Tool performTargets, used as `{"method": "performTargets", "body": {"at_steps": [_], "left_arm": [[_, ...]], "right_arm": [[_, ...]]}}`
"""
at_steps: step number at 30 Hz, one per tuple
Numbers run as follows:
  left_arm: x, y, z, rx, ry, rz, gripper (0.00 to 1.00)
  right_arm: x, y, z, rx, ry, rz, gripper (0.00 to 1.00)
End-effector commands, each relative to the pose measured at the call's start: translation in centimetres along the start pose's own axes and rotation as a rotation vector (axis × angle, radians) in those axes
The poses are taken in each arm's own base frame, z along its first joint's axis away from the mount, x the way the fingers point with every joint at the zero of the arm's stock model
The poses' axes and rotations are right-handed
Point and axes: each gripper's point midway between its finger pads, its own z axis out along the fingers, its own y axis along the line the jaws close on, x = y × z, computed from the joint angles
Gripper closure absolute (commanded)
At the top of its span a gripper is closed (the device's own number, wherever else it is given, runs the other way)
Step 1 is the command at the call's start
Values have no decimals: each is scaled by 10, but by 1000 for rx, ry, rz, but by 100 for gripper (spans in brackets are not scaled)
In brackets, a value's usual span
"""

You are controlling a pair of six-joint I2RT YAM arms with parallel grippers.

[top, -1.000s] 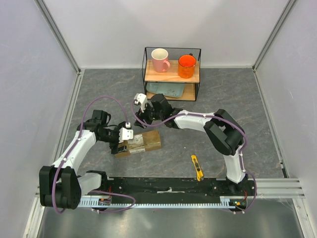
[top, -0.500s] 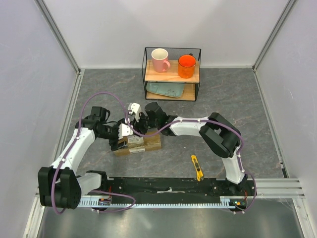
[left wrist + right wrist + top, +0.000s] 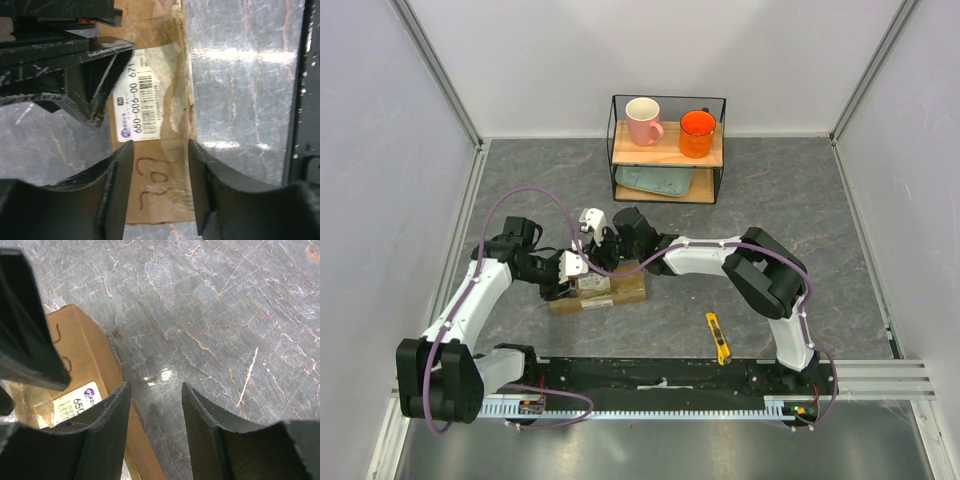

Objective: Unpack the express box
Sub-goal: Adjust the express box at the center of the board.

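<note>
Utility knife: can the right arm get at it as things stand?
Probably yes. The yellow utility knife lies alone on bare table near the right arm's base; nothing covers it. The right tool is out by the express box, so it must fold back first.

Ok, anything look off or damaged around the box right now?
Nothing damaged or spilled. The express box lies askew on the table, and the clear tape over its label is wrinkled.

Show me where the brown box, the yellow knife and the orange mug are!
express box (image 3: 623, 291), top view, on its bare right end.
yellow knife (image 3: 719, 338), top view, on the middle of its body.
orange mug (image 3: 697, 140), top view, on its outer side wall.
</note>
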Motion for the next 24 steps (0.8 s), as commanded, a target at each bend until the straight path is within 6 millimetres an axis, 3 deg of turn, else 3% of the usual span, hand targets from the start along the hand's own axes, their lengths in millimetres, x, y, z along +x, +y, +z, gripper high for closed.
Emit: {"method": "performTargets", "body": {"at_steps": [1, 2, 3, 7, 11, 15, 16, 18, 19, 24], "left_arm": [[-12, -16, 2, 42, -60, -16, 55], [-12, -18, 4, 50, -62, -15, 66], [-10, -22, 5, 58, -59, -20, 71], [-9, -28, 6, 77, -57, -30, 75], [-11, -31, 5, 90, -60, -32, 93], [-14, -32, 3, 94, -64, -37, 94], [-15, -32, 2, 94, -63, -40, 91], [-21, -30, -3, 89, -67, -46, 61], [-24, -29, -5, 82, -70, -51, 54], [-20, -16, -17, 28, 4, -75, 40]], "right_arm": [[-5, 6, -8, -3, 12, -2, 48], [-4, 5, -8, -4, 13, 2, 49], [-3, 6, -8, -4, 16, 6, 49], [-1, 4, -9, 7, 21, 8, 50], [-4, 0, -10, 22, 20, 8, 51], [-5, -2, -12, 34, 23, 8, 52], [-5, -2, -12, 34, 23, 9, 52], [-3, -4, -14, 44, 29, 8, 52], [-3, -4, -15, 45, 30, 6, 52], [-3, -6, -21, 58, 33, -6, 52]]}}
